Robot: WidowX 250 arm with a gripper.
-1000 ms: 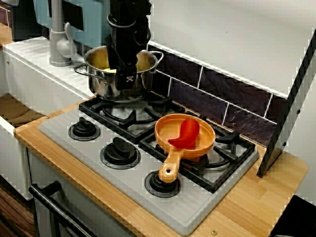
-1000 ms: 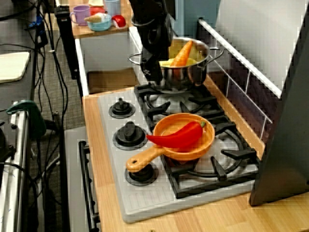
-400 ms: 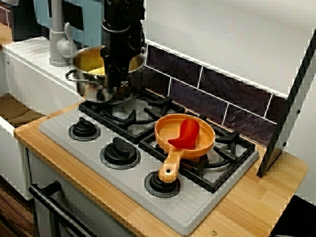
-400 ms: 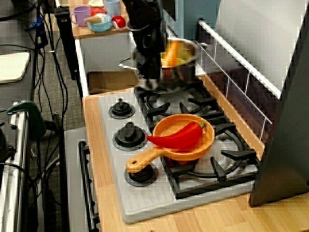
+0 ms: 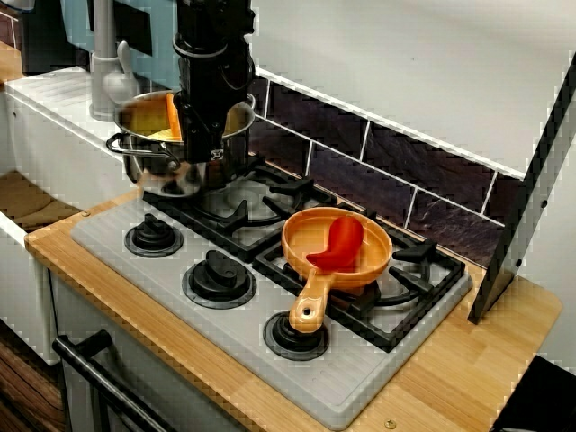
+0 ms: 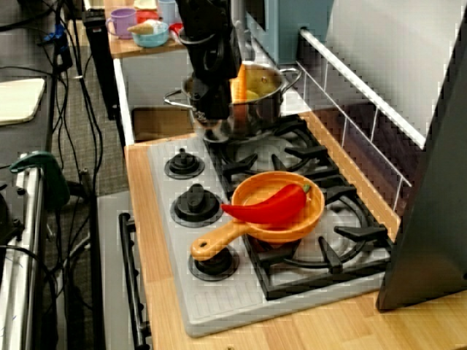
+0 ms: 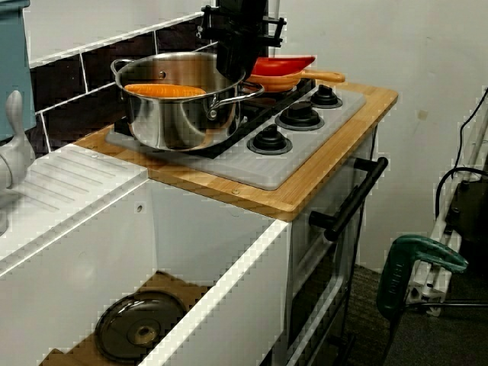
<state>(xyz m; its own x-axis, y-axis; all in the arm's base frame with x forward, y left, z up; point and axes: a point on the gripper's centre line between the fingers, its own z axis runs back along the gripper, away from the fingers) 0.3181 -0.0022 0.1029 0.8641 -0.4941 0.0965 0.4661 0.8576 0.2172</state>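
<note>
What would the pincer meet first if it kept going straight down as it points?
The pincer points down and seems clamped on the steel pot wall, so the pot comes first; beneath it, likely the black burner grate, though depth is unclear.

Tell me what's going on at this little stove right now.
A robot arm's gripper is clamped on the rim of a steel pot with a carrot inside, at the end of the stove nearest the sink. Whether the pot rests on the stove or is just off it is hard to tell. An orange pan holding a red pepper sits farther along, and a lid lies in the sink.
</note>
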